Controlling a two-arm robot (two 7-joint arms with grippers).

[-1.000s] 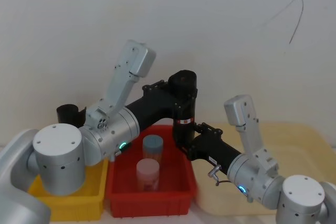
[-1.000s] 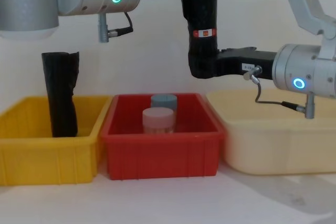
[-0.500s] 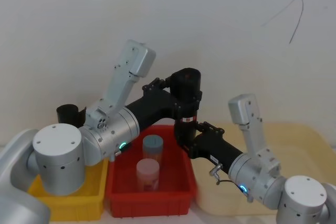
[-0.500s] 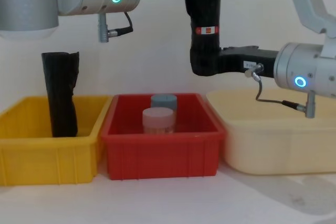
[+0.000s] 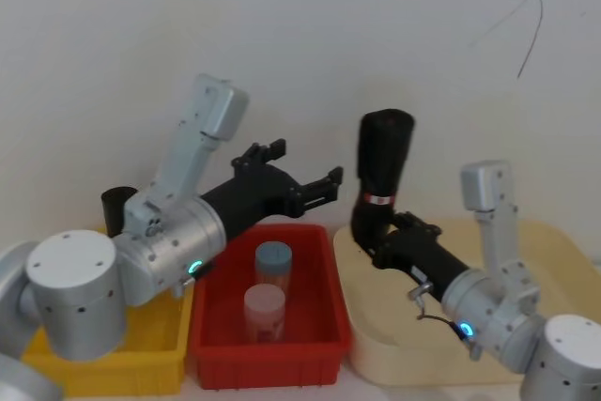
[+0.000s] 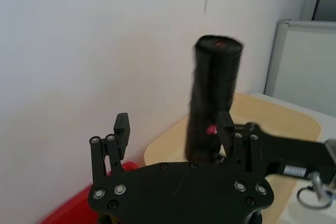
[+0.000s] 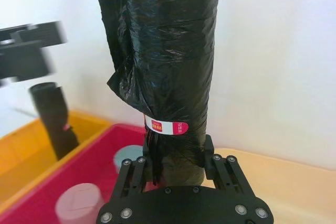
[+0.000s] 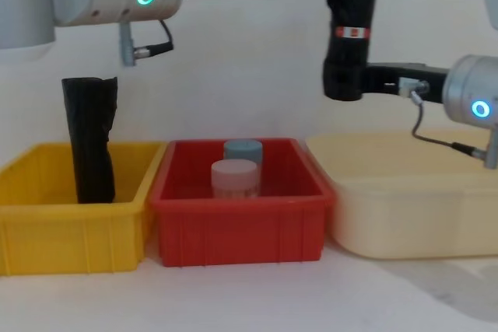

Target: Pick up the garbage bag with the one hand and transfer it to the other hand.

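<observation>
Apparently the handover looks finished: the right end effector (image 5: pixel 374 232) clenches the garbage bag (image 5: pixel 380 171) upright above the cream tray's (image 5: pixel 554 241) left edge, while the left end effector (image 5: pixel 300 169) hangs released, apart, over the red bin (image 5: pixel 333 326).

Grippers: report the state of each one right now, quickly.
Left gripper: open, holding nothing.
Right gripper: shut on the garbage bag, gripping the upright roll below its label band.
</observation>
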